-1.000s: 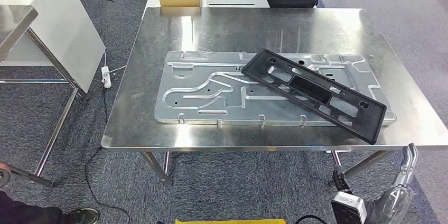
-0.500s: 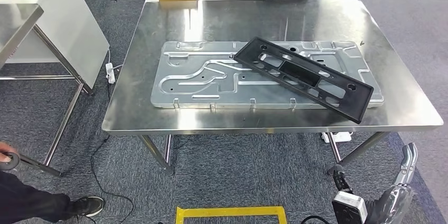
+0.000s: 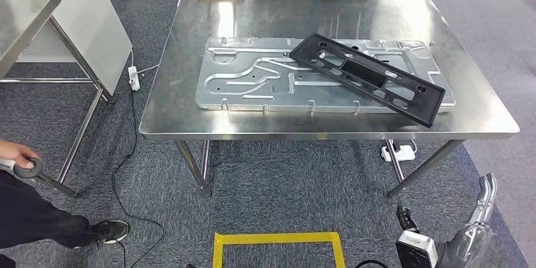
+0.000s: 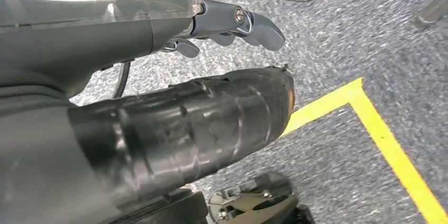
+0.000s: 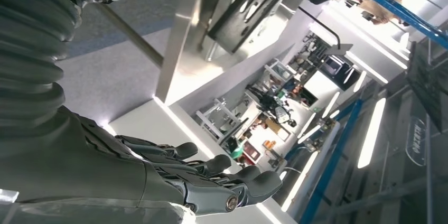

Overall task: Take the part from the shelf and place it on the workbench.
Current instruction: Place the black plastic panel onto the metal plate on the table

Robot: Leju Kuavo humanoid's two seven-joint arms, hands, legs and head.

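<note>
Head view: a black frame-like part (image 3: 368,78) is seen upper centre-right, lying on a metal plate (image 3: 253,81) on the steel table (image 3: 189,116), long axis running upper left to lower right; the right arm (image 3: 471,230), low at lower right, is judged nearer. Left wrist view: the left hand (image 4: 232,23) is seen empty, fingers loosely spread over carpet. Right wrist view: the right hand (image 5: 211,179) is seen released, holding nothing, well apart from the part.

You are looking at a shiny metal workbench (image 3: 253,18). A big silver plate (image 3: 253,81) is lying flat on it. A long black part (image 3: 366,78) is resting slanted across the plate.
</note>
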